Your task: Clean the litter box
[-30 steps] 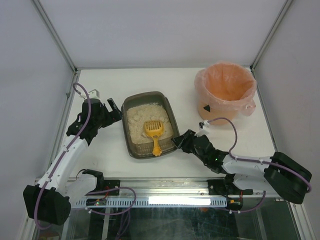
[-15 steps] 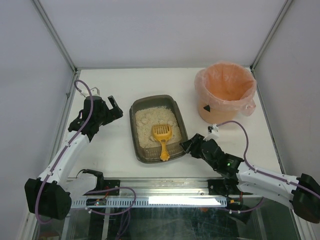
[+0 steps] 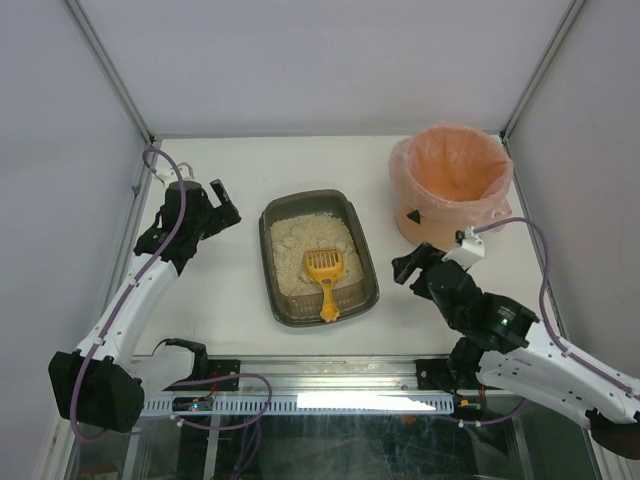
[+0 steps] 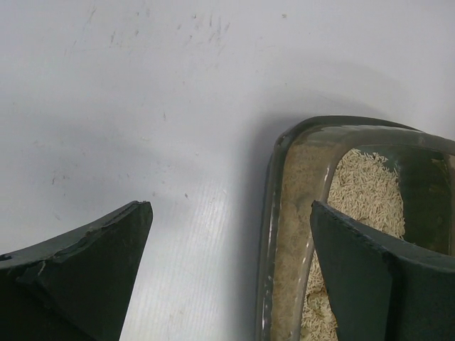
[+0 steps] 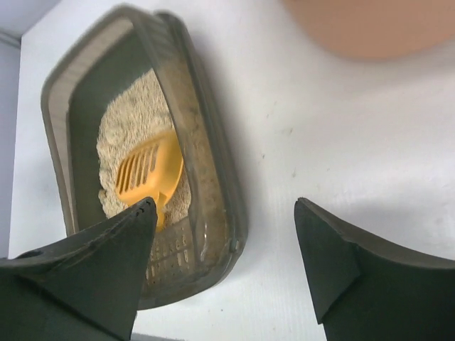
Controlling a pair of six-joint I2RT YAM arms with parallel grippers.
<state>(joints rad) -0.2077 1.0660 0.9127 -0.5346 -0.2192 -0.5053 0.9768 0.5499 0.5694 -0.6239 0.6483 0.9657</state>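
Observation:
The litter box point(image 3: 362, 262), a dark grey-brown tray with beige litter, lies at the table's middle. It also shows in the left wrist view point(image 4: 274, 213) and the right wrist view point(image 5: 206, 177). A yellow slotted scoop point(image 3: 324, 274) lies in it, handle toward the near rim; the right wrist view shows it too point(image 5: 146, 170). My left gripper point(image 3: 222, 202) is open and empty, left of the box and apart from it. My right gripper point(image 3: 408, 264) is open and empty, right of the box, lifted off the table.
A round orange-pink bag-lined bucket point(image 3: 452, 180) stands at the back right, close behind my right gripper. Its base shows at the top of the right wrist view point(image 5: 377, 25). Enclosure posts and walls stand on both sides.
The litter box slid right and turned slightly. My right gripper has let go of its near right corner and pulled back right and up. My left gripper moved slightly toward the back.

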